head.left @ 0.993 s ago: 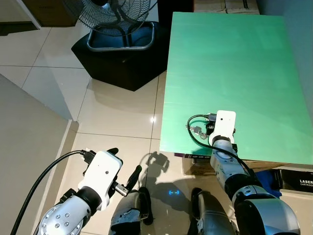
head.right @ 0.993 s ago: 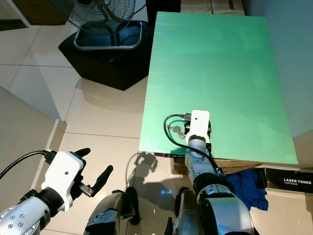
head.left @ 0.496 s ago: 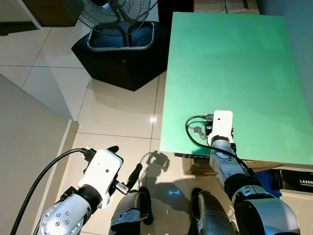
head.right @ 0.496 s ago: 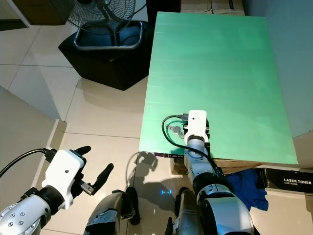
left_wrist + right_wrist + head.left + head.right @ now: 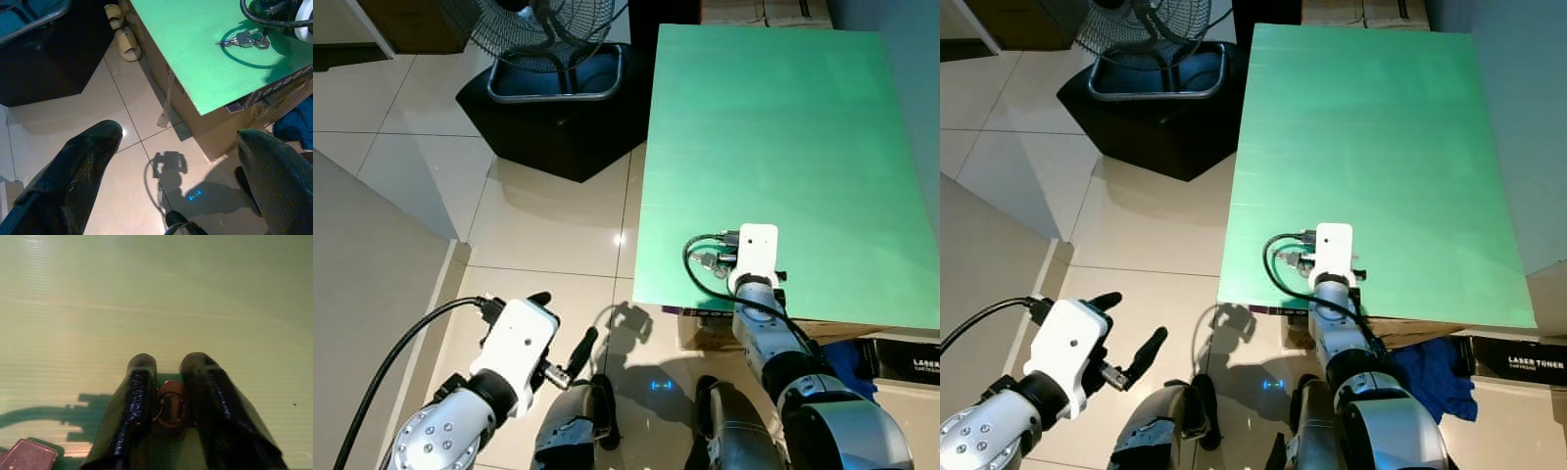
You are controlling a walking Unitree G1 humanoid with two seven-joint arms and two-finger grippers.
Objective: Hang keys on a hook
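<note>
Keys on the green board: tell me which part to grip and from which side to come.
Grip the ring end of the keys, coming straight down from above. They lie flat on the green board, so no edge offers itself sideways. The right gripper already has its fingers open above the ring, which it does not yet hold.

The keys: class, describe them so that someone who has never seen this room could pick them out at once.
Find the green board beside the tiled floor. Near its front edge, next to the right tool, lie the keys. They are a small silver bunch on a ring, the only metal on the plain green.
</note>
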